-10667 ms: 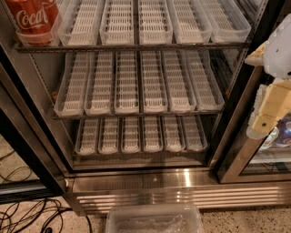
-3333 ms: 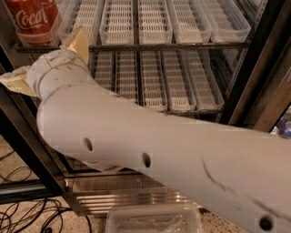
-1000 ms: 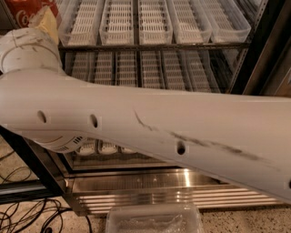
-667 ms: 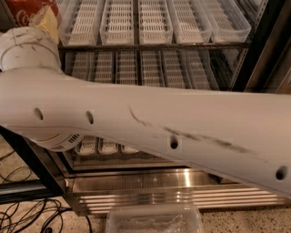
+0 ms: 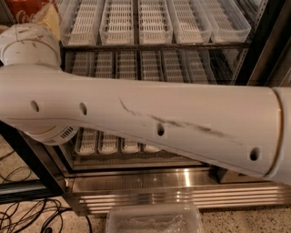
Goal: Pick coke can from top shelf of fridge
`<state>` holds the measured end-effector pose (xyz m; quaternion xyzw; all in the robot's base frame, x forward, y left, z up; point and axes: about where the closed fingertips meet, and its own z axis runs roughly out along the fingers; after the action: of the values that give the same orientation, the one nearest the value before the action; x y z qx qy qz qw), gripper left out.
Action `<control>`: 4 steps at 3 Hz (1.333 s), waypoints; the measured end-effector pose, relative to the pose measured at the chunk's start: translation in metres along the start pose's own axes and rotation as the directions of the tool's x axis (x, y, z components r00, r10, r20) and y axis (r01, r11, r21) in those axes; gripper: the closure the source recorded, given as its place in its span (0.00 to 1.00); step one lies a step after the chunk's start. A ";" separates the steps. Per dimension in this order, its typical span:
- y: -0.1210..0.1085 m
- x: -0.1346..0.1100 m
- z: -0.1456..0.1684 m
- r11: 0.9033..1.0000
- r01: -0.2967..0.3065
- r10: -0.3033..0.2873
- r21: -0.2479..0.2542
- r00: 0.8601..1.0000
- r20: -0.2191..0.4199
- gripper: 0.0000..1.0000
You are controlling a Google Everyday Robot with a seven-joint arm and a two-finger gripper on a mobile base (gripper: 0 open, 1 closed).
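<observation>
The red coke can (image 5: 26, 10) stands at the far left of the top shelf (image 5: 159, 46), cut off by the picture's top edge and partly hidden by my arm. My gripper (image 5: 48, 19) shows only as a tan piece at the can's right side, touching or very close to it. My white arm (image 5: 150, 123) crosses the whole view from the right, with its wrist joint (image 5: 28, 45) just below the can. The fridge (image 5: 182, 184) stands open, with white slotted trays (image 5: 150, 20) on its racks.
A clear plastic container (image 5: 154, 220) lies on the floor in front of the fridge base. Cables (image 5: 27, 216) lie on the floor at the left. The black door frame (image 5: 27, 154) stands at the left, another frame post (image 5: 261, 43) at the right.
My arm has swung in from the right, across the view, up to the can at the top left. In the last second it has edged slightly up and left.
</observation>
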<state>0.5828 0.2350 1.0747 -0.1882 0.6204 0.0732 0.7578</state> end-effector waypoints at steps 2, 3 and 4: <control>-0.008 0.004 0.013 0.999 0.000 0.000 0.045 1.000 -0.003 0.28; -0.010 0.006 0.019 0.998 0.000 0.000 0.058 1.000 -0.005 0.28; -0.014 0.007 0.024 0.997 -0.002 0.002 0.073 1.000 -0.007 0.29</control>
<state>0.6107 0.2307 1.0746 -0.1599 0.6256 0.0505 0.7619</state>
